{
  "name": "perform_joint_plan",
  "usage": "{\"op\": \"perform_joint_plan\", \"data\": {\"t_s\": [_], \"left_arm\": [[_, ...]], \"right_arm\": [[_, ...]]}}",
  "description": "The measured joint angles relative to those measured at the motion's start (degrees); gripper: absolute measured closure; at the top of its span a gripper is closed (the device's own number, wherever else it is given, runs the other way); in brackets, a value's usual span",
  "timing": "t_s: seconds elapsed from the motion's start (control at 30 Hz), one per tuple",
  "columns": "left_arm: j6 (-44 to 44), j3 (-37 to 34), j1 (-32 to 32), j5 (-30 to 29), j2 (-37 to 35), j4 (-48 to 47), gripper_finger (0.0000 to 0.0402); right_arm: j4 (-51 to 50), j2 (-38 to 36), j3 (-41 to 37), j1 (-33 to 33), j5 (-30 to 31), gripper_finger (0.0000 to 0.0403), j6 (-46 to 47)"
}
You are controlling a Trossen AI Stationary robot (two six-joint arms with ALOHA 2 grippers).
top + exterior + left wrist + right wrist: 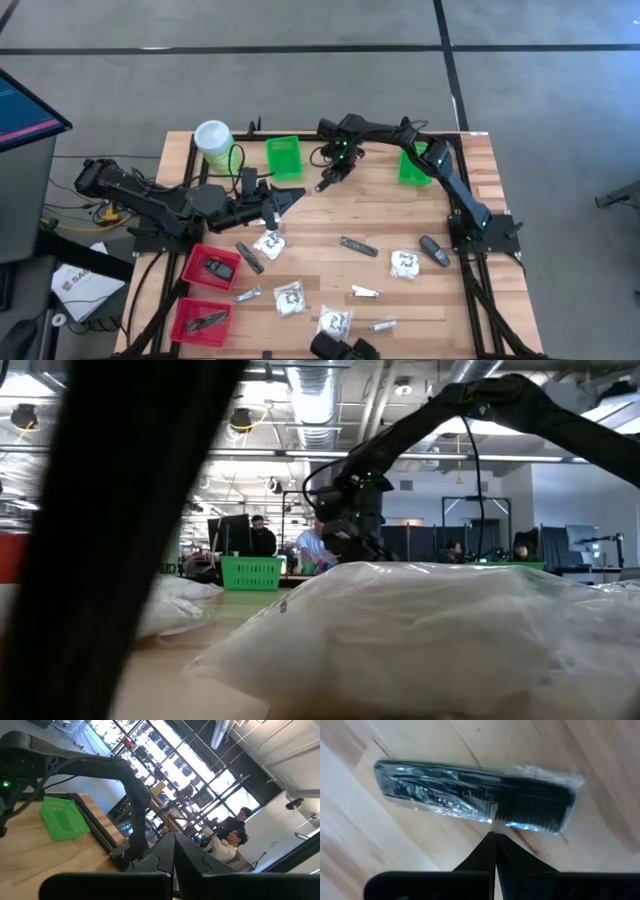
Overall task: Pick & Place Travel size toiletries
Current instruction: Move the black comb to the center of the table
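Note:
My right gripper point(329, 177) reaches over the table's far middle, between two green baskets point(283, 157) point(413, 165). It points steeply down, shut on nothing, just beside a black comb in clear wrap point(475, 795). My left gripper point(293, 197) waits shut and level, left of centre, holding nothing. Toiletries lie flat on the near half of the table: white packets point(270, 243) point(405, 264) point(290, 298), dark sticks point(357, 245) point(249, 256), a dark oval piece point(433, 249) and silvery sachets point(365, 291) point(248, 295). My right gripper has the ends of its two shut fingers beside the middle of one long edge point(492, 823) of the comb, not gripping it. The fingers come from above, slanting down, and stand beside the comb. I cannot tell whether the comb is clear of the wood.
A tall light-green canister with a white lid point(213, 140) stands at the far left corner. Two red baskets point(211, 266) point(201, 321) with dark items sit at the near left. In the low view a white packet point(430, 630) fills the foreground. People sit in the room behind.

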Motion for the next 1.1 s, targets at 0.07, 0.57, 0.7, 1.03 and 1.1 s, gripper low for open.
{"op": "perform_joint_plan", "data": {"t_s": [0.07, 0.57, 0.7, 1.03, 1.1], "left_arm": [[0.0, 0.0, 0.0, 0.0, 0.0, 0.0, 0.0401], [0.4, 0.0, 0.0, -0.5, 0.0, 0.0, 0.0401], [0.5, 0.0, 0.0, -1.0, 0.0, 0.0, 0.0401], [0.7, 0.0, 0.5, -1.0, 0.0, 0.0, 0.0401], [1.1, 0.0, 0.5, -1.0, 0.0, 0.0, 0.0401]], "right_arm": [[-0.1, 0.0, 0.0, -0.2, -1.4, 0.0403, 0.5], [-2.5, 0.0, 2.9, -3.4, -7.6, 0.0403, 2.5], [-2.3, 0.0, 2.9, -3.3, -7.3, 0.0403, 3.5], [-3.4, 0.0, 2.9, -4.6, -8.3, 0.0403, 3.8], [-3.1, 0.0, 2.9, -4.9, -8.3, 0.0403, 3.8]]}}
